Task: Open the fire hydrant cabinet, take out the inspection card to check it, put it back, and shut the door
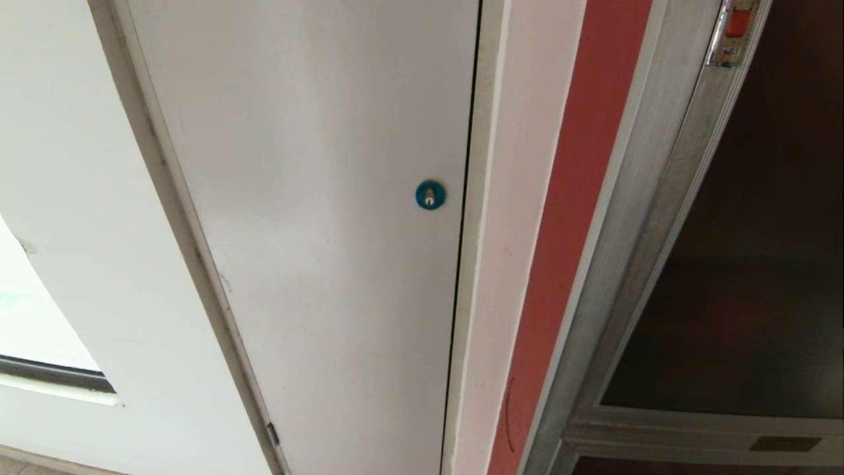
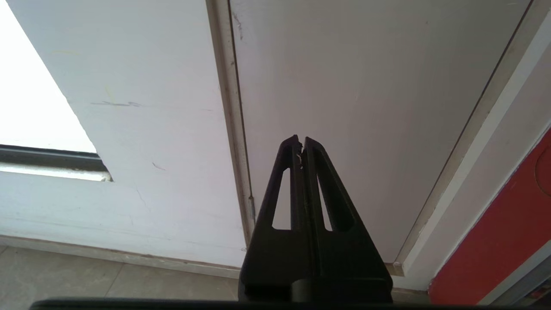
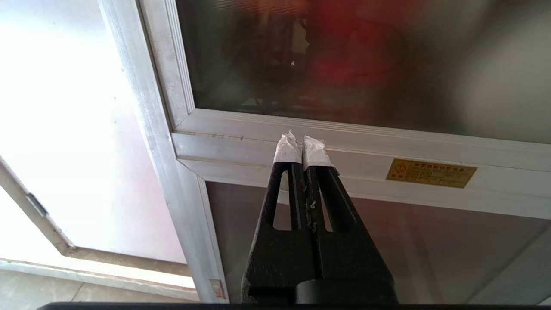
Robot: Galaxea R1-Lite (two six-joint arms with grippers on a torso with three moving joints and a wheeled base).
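white wall [image 1: 79, 198] at far left, then a plain white door [image 1: 316, 198] with blue round lock [image 1: 430, 194], a red strip [image 1: 580, 198], and the fire hydrant cabinet [image 1: 649, 218] at right, its door [image 1: 745, 277] seemingly latched. left gripper [image 2: 300, 142] closed, empty, facing the white door. right gripper [image 3: 301, 144] closed, empty, before the cabinet frame

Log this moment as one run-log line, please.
stage: start | door: closed, red-and-chrome latch untouched | left gripper: shut, empty | right gripper: shut, empty, facing fire hydrant cabinet
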